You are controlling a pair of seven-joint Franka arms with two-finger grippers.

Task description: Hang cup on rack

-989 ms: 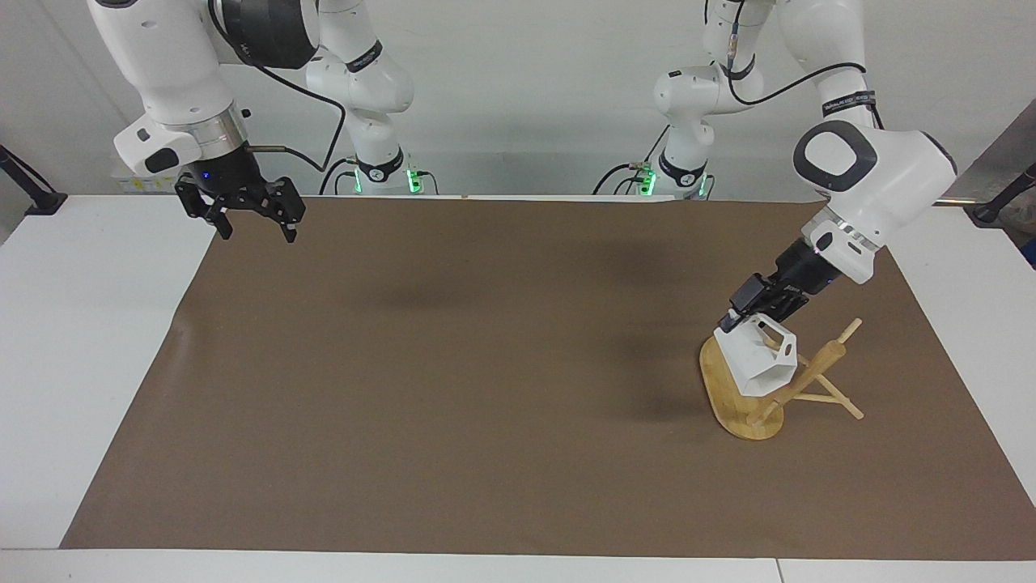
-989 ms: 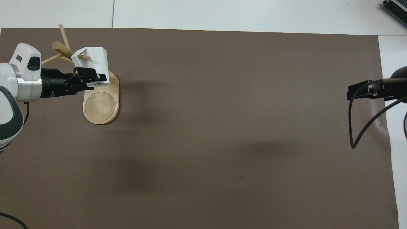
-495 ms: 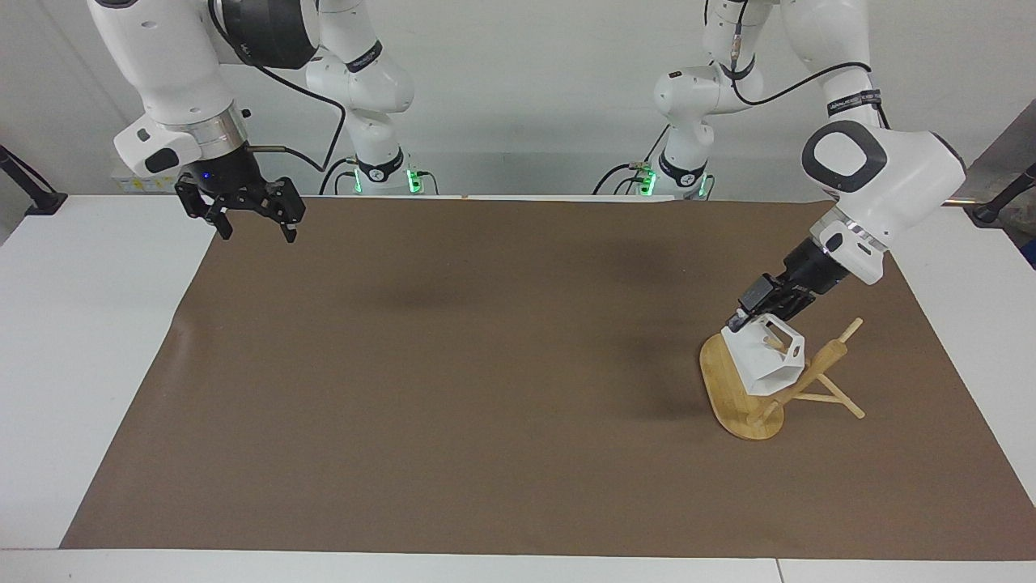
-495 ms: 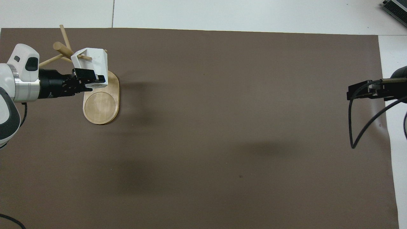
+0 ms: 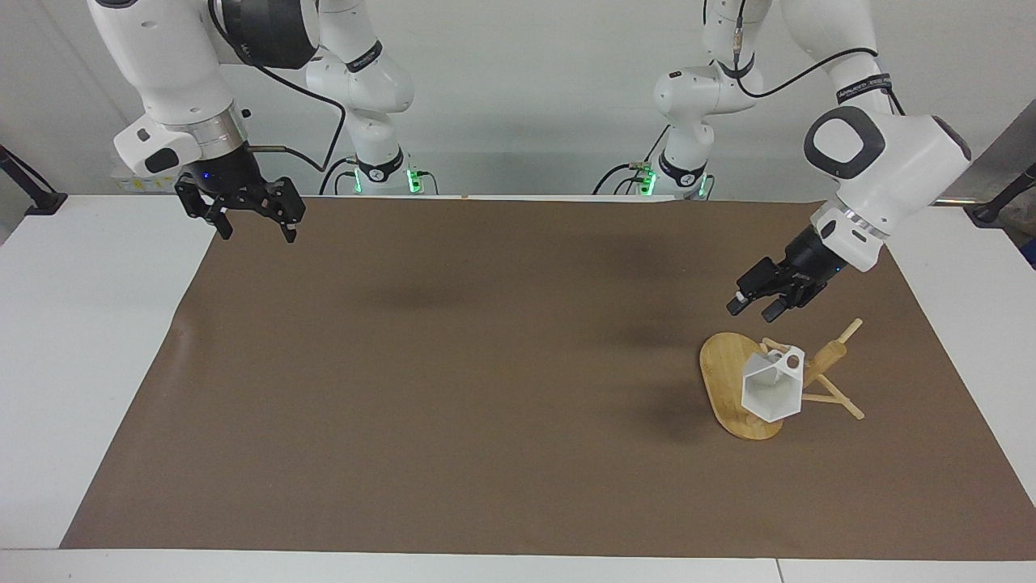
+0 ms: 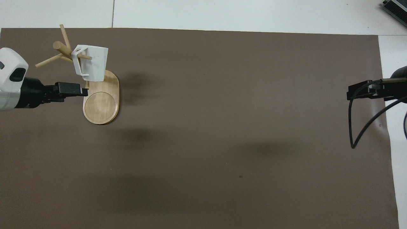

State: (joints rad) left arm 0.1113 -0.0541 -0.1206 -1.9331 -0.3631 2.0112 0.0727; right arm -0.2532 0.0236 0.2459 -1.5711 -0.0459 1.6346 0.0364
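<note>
Left gripper (image 5: 755, 307) hangs with fingers spread and empty over the mat just beside the cup (image 5: 773, 389), which dangles by its handle from a peg of the rack (image 5: 728, 380) near the brown mat's (image 5: 453, 389) edge, while the right gripper (image 5: 252, 227) waits open above the mat's edge.

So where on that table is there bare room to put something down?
Nearly all the brown mat is bare, from the rack to the right arm's end. It is crowded only at the left arm's end, where the cup hangs on the rack under the left claw.
</note>
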